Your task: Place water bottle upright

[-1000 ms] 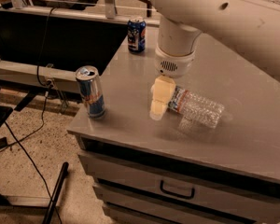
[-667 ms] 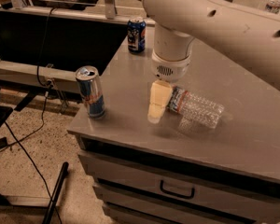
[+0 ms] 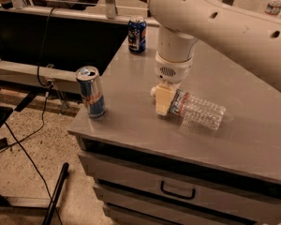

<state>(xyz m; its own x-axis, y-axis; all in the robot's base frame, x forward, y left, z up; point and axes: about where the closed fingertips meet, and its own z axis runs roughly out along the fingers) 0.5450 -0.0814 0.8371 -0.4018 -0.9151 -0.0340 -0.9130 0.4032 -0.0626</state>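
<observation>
The pincer (image 3: 163, 100) had barely shifted, staying at the cap end of the water bottle (image 3: 200, 111), which lay flat just beside it. Whether it gripped, I could not tell. Uprighting remained undone.

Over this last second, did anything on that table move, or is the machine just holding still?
Only the arm moved: its gripper came down a little and began to close. The gripper is now low at the capped end of the water bottle, which still lies on its side. The near can and far can stayed put.
</observation>
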